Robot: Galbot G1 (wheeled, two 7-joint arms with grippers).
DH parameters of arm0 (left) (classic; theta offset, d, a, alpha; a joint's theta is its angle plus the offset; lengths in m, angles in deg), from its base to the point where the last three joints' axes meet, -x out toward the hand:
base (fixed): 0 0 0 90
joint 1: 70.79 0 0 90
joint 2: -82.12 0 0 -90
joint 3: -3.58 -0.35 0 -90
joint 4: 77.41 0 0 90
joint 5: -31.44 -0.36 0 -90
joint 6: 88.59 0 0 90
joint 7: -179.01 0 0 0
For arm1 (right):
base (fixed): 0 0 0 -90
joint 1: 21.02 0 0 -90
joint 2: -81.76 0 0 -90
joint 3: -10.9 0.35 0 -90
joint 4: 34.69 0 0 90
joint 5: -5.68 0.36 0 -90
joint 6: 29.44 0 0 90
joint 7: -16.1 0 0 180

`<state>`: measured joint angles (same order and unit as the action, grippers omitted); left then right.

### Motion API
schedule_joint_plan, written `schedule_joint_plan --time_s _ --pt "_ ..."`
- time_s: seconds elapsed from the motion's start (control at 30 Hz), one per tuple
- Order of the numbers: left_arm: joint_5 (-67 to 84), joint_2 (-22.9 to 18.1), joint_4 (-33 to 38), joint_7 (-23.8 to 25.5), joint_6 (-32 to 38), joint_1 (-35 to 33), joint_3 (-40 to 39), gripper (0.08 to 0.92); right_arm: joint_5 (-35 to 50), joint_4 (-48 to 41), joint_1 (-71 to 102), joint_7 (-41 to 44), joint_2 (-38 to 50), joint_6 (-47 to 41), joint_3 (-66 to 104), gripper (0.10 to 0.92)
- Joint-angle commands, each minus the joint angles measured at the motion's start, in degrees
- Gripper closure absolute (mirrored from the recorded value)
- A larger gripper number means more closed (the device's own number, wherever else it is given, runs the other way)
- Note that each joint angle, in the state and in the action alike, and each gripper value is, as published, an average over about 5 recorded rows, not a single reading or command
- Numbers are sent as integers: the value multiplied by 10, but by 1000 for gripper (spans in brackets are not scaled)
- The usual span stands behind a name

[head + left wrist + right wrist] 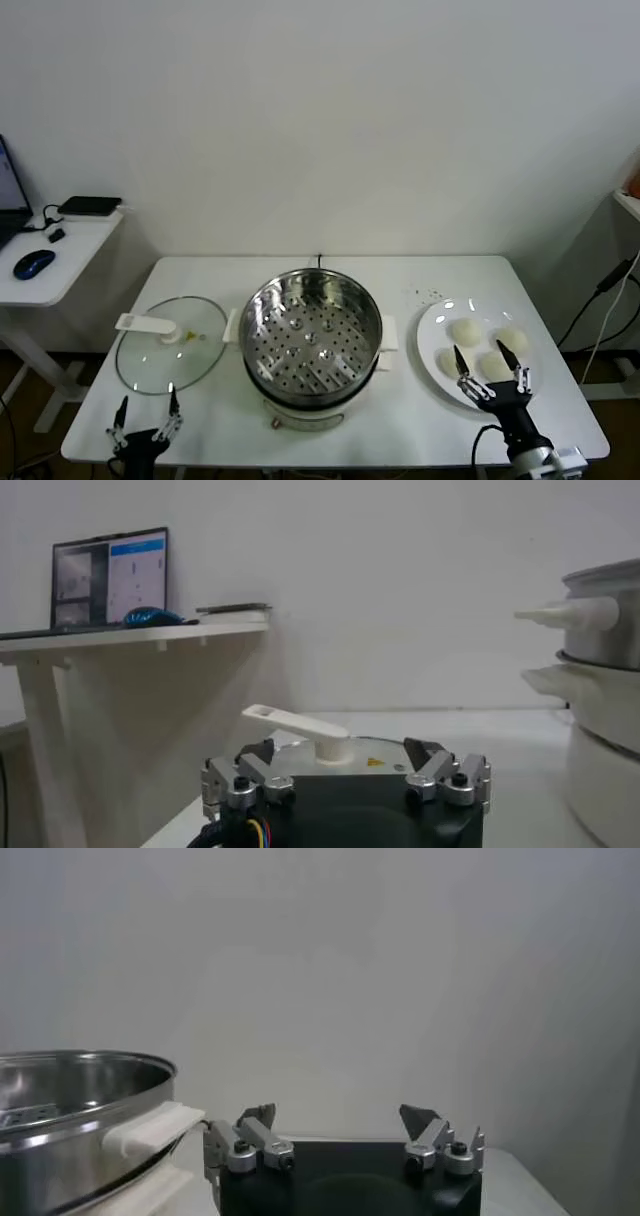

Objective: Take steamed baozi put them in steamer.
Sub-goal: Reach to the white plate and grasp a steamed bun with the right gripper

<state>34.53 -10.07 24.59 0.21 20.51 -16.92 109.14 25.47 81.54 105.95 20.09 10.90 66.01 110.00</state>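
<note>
Centrally on the white table (400, 420) stands the steamer (312, 335) — a round steel pot with a perforated tray inside, white side handles and a white base, with nothing lying in the tray. To the right of the steamer, just clear of its handle, sits a white plate (432, 330) holding four buns (467, 331), pale and round, clustered together on it. The right gripper (492, 365) hovers at the near edge of that plate, on the side of the steamer where the buns are, its fingers spread wide and empty; their dark tips stand over the near buns, though whether they touch the dough cannot be told. From the right wrist view the same spread fingers (256, 1131) show with the steamer's rim and white handle close beside them. To the left of the steamer a glass lid (170, 345) with a white handle lies flat on the table, almost touching the steamer's left handle. The left gripper (146, 418) sits at the near edge of the table — just past the lid, well apart from the steamer — with its fingers parted and holding nothing. Farther left of the steamer, off the table, a small white desk (60, 260) carries a blue mouse (33, 264).
</note>
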Motion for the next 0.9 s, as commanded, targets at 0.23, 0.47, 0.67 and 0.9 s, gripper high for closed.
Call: schedule_joint_plan --time_s 0.23,0.47,0.67,0.9 --pt "-5 -14 8 0 1 -2 -6 177 23 -19 -59 -48 38 -80 17 203" --pt "-9 -14 5 1 3 -3 -7 177 51 -86 -188 -76 128 -167 3 203" --pt "-15 -15 3 2 8 -3 -11 177 63 -134 -287 -68 218 -235 -57 203" --pt "-23 -15 -3 2 13 -1 -14 177 32 -176 -373 -1 322 -302 -148 203"
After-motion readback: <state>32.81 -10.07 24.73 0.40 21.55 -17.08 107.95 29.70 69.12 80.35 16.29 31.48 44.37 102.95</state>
